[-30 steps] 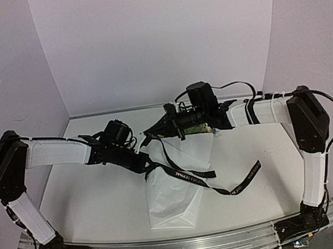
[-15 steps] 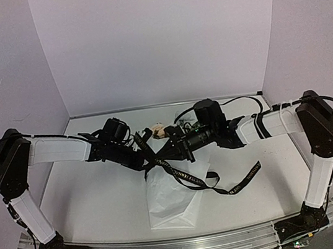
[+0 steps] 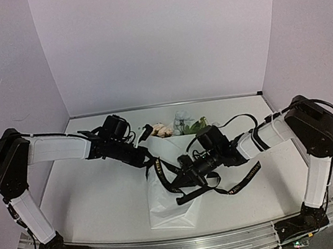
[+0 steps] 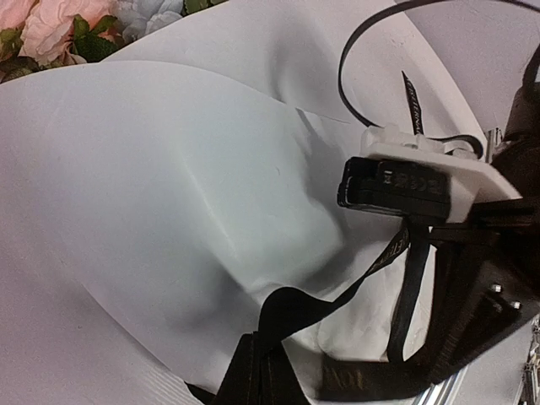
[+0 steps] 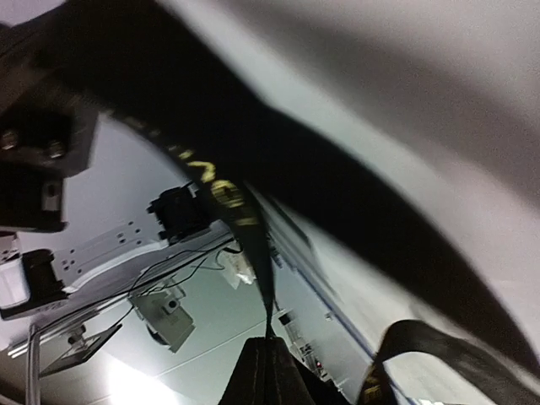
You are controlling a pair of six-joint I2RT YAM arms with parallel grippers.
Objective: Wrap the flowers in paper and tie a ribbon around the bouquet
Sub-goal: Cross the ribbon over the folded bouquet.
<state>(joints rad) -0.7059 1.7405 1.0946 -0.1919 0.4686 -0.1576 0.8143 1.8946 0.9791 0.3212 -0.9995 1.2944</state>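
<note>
A wrapped bouquet point(image 3: 164, 193) lies in the middle of a white table point(image 3: 90, 198), seen from above. Its peach and pale blue flowers point(image 3: 176, 125) point toward the far wall, and the white paper point(image 3: 174, 214) narrows to a cone toward the near edge.

A long black ribbon point(image 3: 241, 183) with pale lettering loops loosely over the middle of the cone. One tail trails off across the table to the right.

The left gripper point(image 3: 149, 161) reaches in from the left, and its jaws are closed tight on the ribbon at the cone's left edge. The right gripper point(image 3: 184, 167) sits just beside it over the paper. Its jaws are also fully closed, and its wrist camera shows the ribbon pinched between the tips.

The ribbon looks limp, flat and light, so it would likely slide through a weak pinch and is best held flat across its width, near where it crosses the cone. The paper seems thin and springy, so it creases easily and may unroll if pressure eases. The flower heads look soft and are better left untouched.
</note>
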